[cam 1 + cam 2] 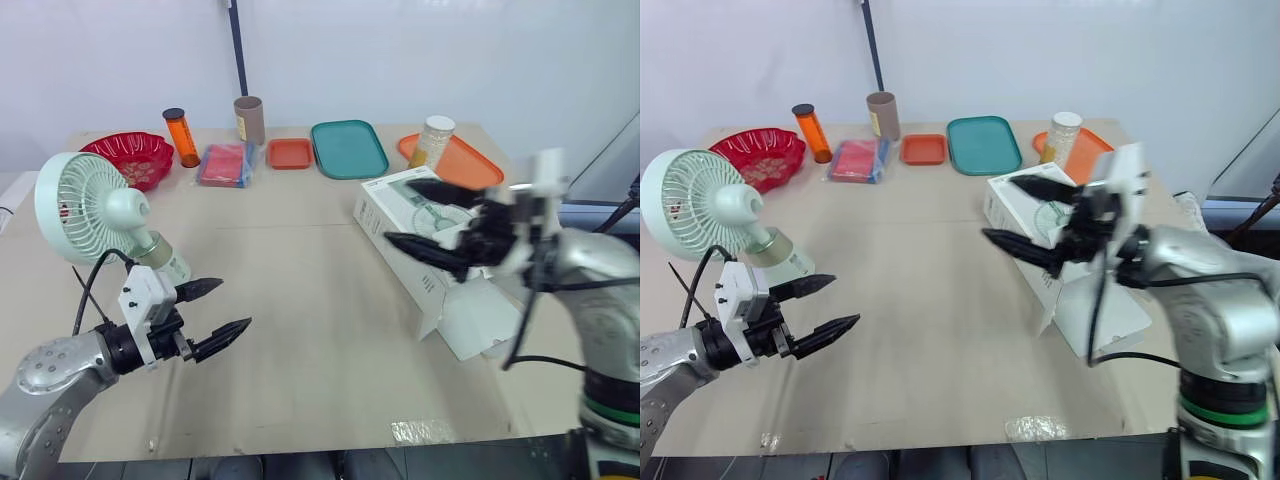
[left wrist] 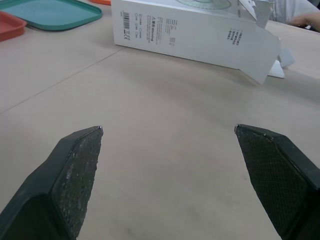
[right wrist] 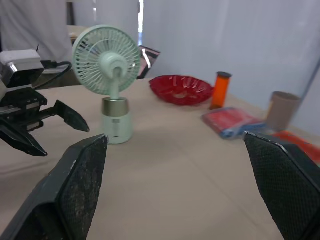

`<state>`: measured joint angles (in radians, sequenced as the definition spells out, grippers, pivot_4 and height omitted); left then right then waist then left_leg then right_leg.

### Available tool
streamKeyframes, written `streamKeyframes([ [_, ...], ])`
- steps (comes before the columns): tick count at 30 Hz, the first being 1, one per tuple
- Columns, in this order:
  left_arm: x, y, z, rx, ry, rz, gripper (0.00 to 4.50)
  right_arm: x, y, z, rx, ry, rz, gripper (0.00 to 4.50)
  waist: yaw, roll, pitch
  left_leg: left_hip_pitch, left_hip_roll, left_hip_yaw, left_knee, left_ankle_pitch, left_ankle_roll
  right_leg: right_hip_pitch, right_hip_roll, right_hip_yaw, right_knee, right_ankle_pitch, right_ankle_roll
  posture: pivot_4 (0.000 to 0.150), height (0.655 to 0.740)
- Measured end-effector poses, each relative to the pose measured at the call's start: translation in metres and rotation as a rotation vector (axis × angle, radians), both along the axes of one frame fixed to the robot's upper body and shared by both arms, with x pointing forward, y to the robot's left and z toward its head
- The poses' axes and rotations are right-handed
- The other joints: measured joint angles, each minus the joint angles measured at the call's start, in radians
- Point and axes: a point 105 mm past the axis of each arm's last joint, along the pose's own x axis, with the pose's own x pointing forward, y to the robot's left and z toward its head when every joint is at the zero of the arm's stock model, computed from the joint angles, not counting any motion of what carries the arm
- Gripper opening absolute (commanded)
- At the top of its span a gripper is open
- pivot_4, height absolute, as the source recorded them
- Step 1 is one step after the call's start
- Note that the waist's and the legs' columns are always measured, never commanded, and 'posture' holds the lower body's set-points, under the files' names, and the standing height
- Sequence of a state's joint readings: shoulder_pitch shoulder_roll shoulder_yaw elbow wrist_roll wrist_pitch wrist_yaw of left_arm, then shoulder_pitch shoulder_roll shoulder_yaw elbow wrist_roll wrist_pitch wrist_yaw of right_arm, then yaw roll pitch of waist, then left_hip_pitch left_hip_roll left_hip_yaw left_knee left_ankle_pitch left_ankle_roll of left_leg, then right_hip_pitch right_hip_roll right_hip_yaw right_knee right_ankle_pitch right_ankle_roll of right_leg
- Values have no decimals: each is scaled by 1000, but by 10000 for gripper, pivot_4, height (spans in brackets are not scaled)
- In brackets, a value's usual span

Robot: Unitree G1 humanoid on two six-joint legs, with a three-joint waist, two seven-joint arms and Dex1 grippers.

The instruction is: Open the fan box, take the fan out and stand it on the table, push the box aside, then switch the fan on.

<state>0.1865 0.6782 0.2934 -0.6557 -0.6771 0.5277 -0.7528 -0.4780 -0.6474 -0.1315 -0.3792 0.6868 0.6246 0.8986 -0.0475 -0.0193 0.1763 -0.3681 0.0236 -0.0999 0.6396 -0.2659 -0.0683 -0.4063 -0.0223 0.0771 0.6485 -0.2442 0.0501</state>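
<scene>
On the table (image 1: 300,330), the unsealed box (image 2: 190,30) lies centre-right and the fan (image 1: 85,205) stands upright at left. Pushing the box aside seems next: the right gripper (image 1: 398,211), jaws spread above it, must press its side; the left gripper (image 1: 236,303) is spread too.

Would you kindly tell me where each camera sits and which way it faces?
Head stereo pair: on the head, facing forward and down over the table; left gripper and right gripper show.
Left wrist: on the left arm, facing the box; its own fingers show.
Right wrist: on the right arm, facing the fan; own fingers and left gripper show.
Shared: head and right wrist views both hold the fan.
</scene>
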Motion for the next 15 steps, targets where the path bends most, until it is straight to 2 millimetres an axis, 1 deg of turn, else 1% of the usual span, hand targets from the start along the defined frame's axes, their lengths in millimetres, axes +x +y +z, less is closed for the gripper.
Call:
streamKeyframes([
  [4,-10,10,-14,-4,34,88,45000,9,22,-19,0,34,54,44280,1,0,0,0,0,0,0,0,0,0,0,0,0,0,0,1500,7400],
  [7,-10,15,-17,-7,2,162,45000,16,35,-32,0,51,67,44280,1,0,0,0,0,0,0,0,0,0,0,0,0,0,0,1500,7400],
  [10,-9,21,-20,-15,-17,239,45000,22,43,-48,-23,73,65,44280,1,-1,0,0,0,0,0,0,0,0,0,0,0,0,0,1500,7400],
  [13,-14,25,-26,-18,-10,296,45000,26,49,-61,-31,105,68,44280,0,-1,0,0,0,0,0,0,0,-1,0,0,0,0,0,1500,7400],
  [15,-18,25,-27,-26,-9,317,45000,29,50,-65,-37,111,63,44280,0,-1,0,0,0,0,0,0,0,-1,0,0,0,0,-1,1500,7400],
])
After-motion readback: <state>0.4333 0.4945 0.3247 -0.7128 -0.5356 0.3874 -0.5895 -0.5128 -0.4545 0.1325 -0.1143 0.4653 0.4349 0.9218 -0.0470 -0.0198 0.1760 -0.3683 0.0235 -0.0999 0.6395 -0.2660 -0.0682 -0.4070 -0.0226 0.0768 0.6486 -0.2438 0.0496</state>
